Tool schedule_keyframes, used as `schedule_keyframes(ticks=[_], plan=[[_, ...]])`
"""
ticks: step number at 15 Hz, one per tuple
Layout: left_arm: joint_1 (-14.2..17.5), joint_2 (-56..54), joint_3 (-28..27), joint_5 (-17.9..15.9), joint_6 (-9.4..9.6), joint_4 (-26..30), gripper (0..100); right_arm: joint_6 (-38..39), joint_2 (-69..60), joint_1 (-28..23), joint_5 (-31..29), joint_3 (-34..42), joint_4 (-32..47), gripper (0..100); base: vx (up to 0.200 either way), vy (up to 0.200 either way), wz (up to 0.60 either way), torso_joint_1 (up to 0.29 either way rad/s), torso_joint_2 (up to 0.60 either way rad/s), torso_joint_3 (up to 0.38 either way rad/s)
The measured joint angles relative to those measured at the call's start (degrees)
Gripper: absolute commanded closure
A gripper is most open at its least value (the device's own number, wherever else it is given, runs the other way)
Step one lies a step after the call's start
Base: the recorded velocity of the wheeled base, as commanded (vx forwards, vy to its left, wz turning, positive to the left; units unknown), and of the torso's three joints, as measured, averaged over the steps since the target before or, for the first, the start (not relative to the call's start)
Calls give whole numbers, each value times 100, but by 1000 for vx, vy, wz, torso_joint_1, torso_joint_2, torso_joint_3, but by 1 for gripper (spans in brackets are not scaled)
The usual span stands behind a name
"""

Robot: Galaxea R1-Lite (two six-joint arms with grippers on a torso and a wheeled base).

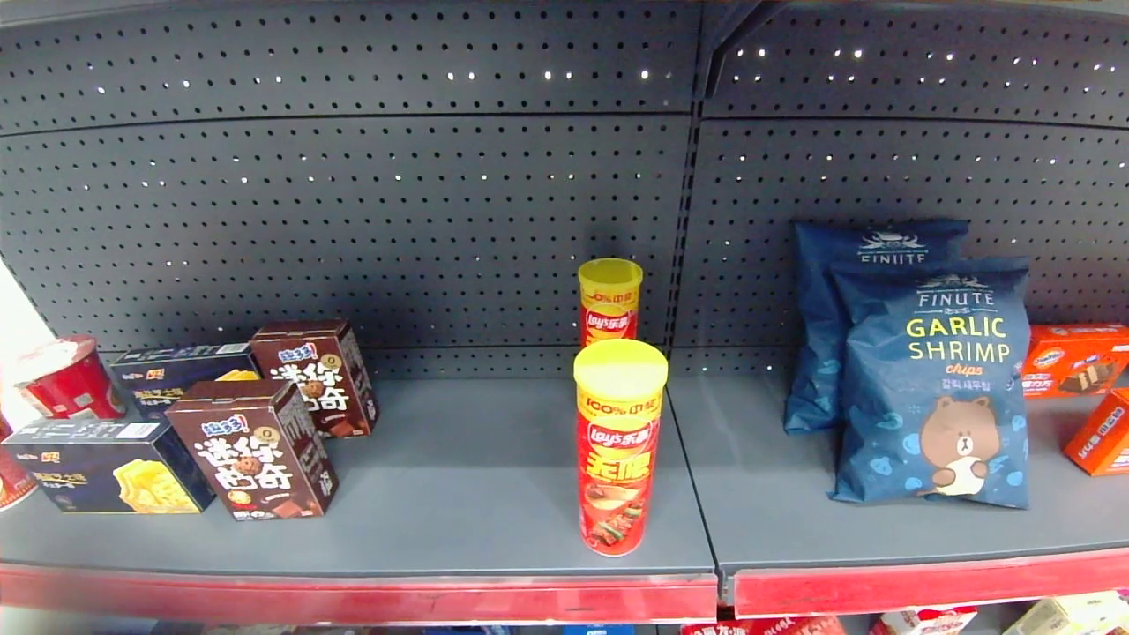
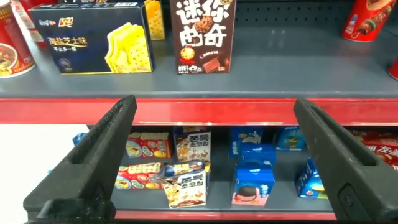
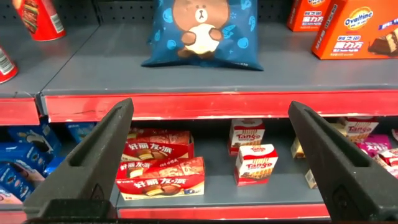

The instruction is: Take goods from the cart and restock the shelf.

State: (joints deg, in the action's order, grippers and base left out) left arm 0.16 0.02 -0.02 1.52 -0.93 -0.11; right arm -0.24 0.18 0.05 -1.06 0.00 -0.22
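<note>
Right, both claws sit low in front of the shelf (image 1: 459, 494), and both are empty. The left claw (image 2: 214, 165) has its black fingers (image 2: 93, 165) spread wide with nothing between them, roughly level with the shelf's red front strip (image 2: 211, 111). The right claw (image 3: 211, 165) is just as wide apart and also holds nothing.

Up on the shelf, a tall chip can (image 1: 619, 450) with a yellow lid stands upright near the front edge, about the middle. A second chip can (image 1: 609, 302) stands upright straight behind it, back by the perforated wall. The two are apart.

On the left, two brown cookie boxes stand upright, the front cookie box (image 1: 256, 450) ahead of the rear cookie box (image 1: 317, 377). Just beside each is a dark blue box: the front cracker box (image 1: 106, 466) and the rear cracker box (image 1: 181, 375). A red cup (image 1: 71, 377) sits at the far left.

On the right section, a blue shrimp chips bag (image 1: 935, 388) with a bear on it stands leaning back on a second blue bag (image 1: 847, 265) behind it. Two orange boxes (image 1: 1076, 357) sit at the far right, near the bags but not touching them.

Below the red strip, the lower shelf (image 3: 217, 186) carries flat red boxes (image 3: 158, 177) and small white-and-red boxes (image 3: 255, 163).
</note>
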Motion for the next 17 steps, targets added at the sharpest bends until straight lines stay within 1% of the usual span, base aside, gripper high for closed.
schedule_keyframes(ticks=[17], plan=[[0,0,2,-13,4,0,0,4,0,-2,0,0,0,0,0,0,0,0,0,0]])
